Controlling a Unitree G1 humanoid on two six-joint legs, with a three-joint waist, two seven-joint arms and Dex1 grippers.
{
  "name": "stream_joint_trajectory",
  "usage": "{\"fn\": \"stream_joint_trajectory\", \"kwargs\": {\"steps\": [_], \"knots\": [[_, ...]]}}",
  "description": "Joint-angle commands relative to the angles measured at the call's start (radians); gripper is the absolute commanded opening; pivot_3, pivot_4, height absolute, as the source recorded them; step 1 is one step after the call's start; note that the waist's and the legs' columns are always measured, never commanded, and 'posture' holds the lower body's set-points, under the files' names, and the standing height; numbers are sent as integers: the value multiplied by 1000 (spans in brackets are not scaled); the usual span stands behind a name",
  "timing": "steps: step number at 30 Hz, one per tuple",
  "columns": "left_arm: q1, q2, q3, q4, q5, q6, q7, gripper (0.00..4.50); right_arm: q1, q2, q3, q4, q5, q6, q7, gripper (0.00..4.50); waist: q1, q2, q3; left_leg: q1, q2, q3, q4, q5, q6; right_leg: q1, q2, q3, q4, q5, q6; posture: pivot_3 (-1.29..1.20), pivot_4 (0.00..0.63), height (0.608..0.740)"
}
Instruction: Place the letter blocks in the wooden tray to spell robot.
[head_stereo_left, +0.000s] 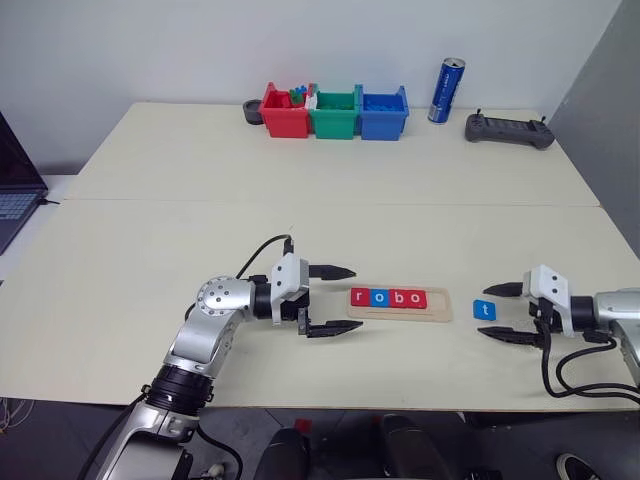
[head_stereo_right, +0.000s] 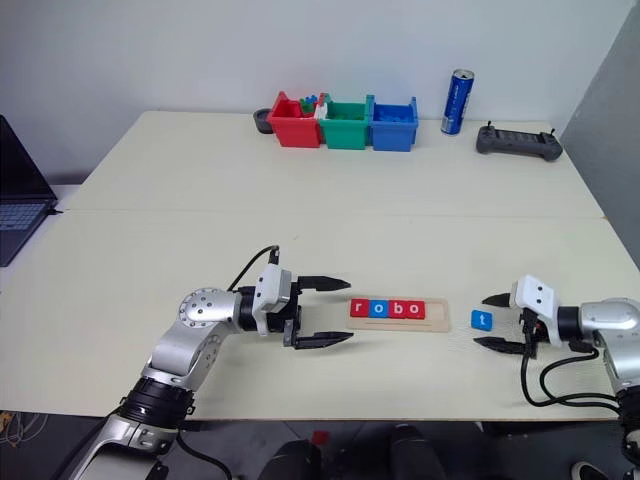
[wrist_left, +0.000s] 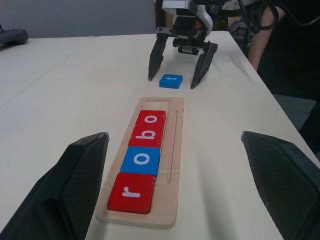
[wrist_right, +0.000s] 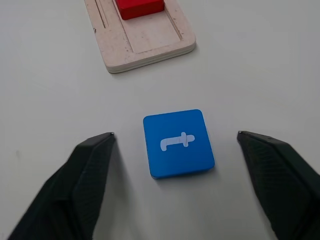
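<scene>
pale table (head_stereo_left: 300, 220); blue t block (head_stereo_left: 485, 310) beside wooden tray (head_stereo_left: 440, 305).

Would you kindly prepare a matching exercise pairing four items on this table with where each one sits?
Items:
1. r block
2. t block
3. blue can
4. green bin

Places:
A. between the red and blue bins
B. on the bare table, just past the tray's empty end
C. in the wooden tray, at the end nearest the left gripper
D. far edge, beside the black controller

Pairs: 1-C, 2-B, 3-D, 4-A
</scene>
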Motion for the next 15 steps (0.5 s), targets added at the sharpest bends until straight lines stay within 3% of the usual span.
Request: {"fn": "stream_joint_trajectory", "kwargs": {"steps": [1, 5, 15], "knots": [[-15, 9, 15, -31, -15, -4, -6, 4500, -14, 2, -3, 11, -7, -27, 5, 2901, 0, 0, 0, 0, 0, 0, 0, 0, 0, 0, 0, 0, 0, 0, 0, 0, 150, 740], [-17, 10, 15, -28, -13, -4, -8, 4500, -8, -1, -10, 6, -2, -31, 4, 1475, 0, 0, 0, 0, 0, 0, 0, 0, 0, 0, 0, 0, 0, 0, 0, 0, 150, 740], [-27, 9, 15, -15, -14, -6, -17, 4500, -67, 29, 12, -244, 67, 121, 2, 1457, -2, 0, 0, 0, 0, 0, 0, 0, 0, 0, 0, 0, 1, 0, 0, 0, 150, 740]]}}
